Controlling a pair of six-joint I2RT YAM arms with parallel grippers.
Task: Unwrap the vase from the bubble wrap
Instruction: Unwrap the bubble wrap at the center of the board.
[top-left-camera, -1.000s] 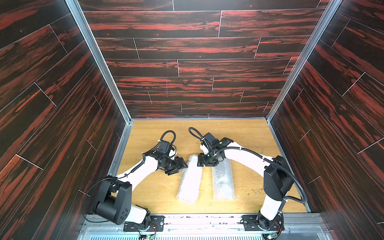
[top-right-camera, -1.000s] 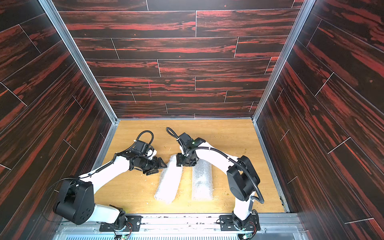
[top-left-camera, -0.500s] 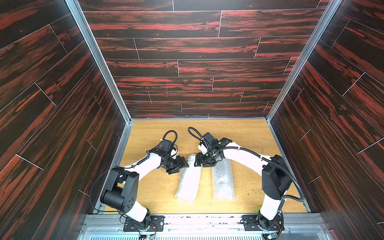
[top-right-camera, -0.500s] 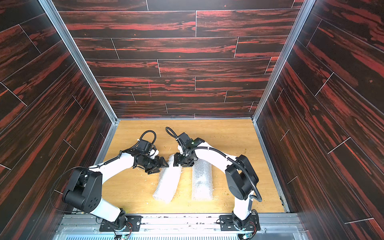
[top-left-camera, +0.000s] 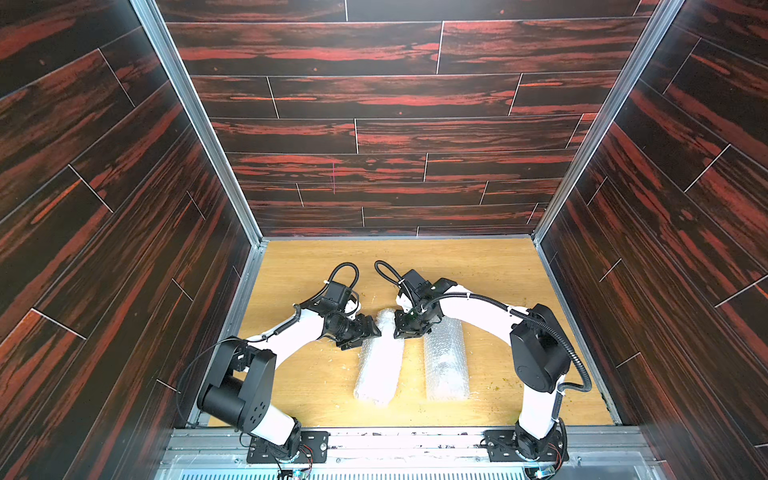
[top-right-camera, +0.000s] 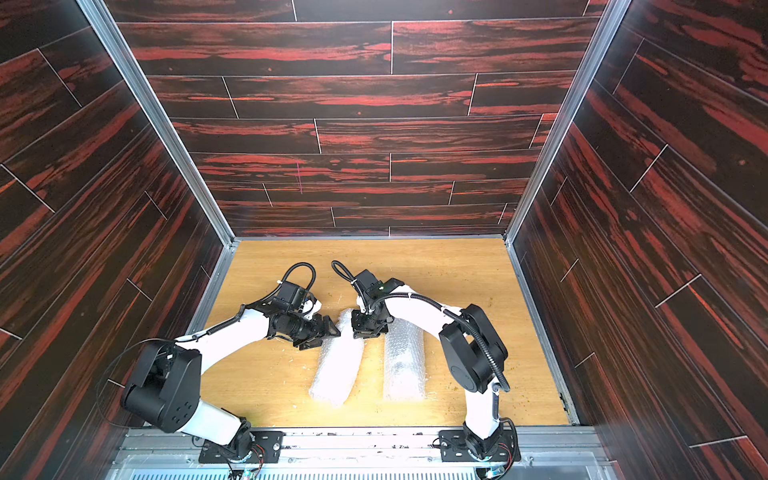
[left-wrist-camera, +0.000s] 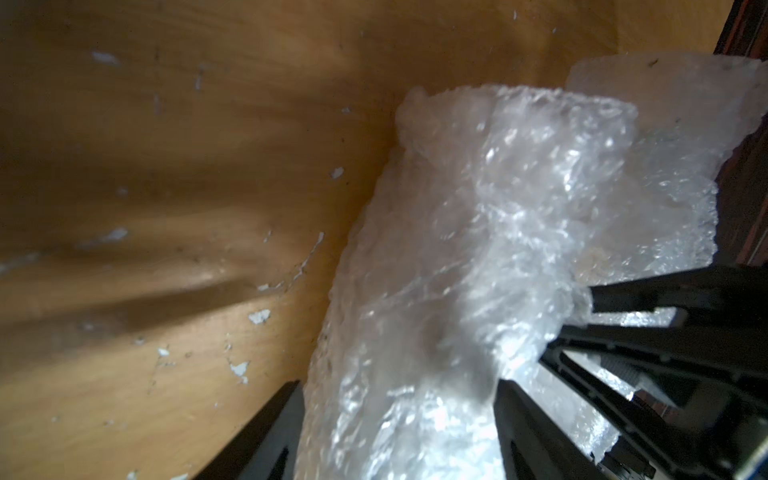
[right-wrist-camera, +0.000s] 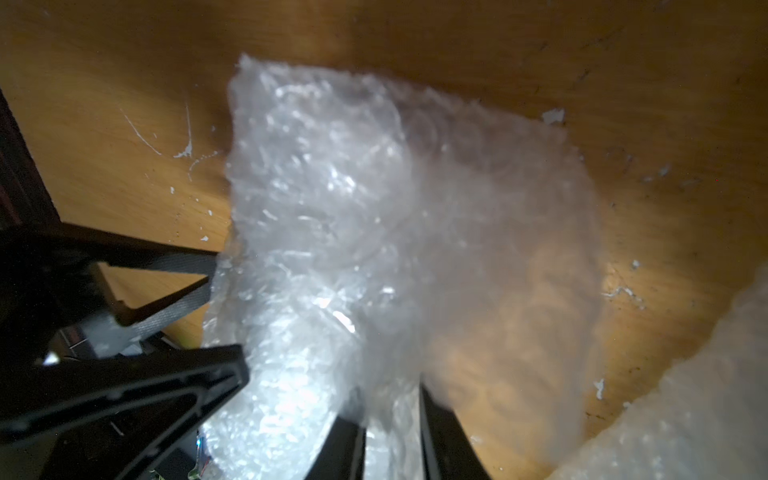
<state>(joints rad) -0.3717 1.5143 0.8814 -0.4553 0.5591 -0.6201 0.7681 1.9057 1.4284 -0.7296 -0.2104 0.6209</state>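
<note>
Both arms have their grippers down at the far end of the same bubble wrap bundle (top-left-camera: 378, 365), which lies lengthwise on the wooden tabletop (top-left-camera: 478, 270), tilted slightly, with its narrower end pointing at the back wall. The left gripper (top-left-camera: 368, 337) comes in from the bundle's outer side with its jaws spread wide. In the left wrist view its black fingers (left-wrist-camera: 270, 432) stand either side of the crinkly wrap, and the bundle fills the gap between them. I cannot tell whether they press on it or only sit beside it. The right gripper (top-left-camera: 405, 332) is on the bundle's other side, facing the left one across it. Its jaws are drawn narrow, and in the right wrist view its fingers (right-wrist-camera: 444, 440) pinch a loose, see-through fold of the wrap that stands up off the bundle, with the wood showing through it. That fold is blurred. Whatever is inside the wrap is hidden; only whitish, bubbled plastic shows. A second bundle (top-left-camera: 445, 361) of the same wrap lies just beside the first, on the right arm's side and roughly parallel to it, with a strip of bare wood between them and no gripper on it. Small white flecks (left-wrist-camera: 258, 316) are scattered over the tabletop near the left gripper.
</note>
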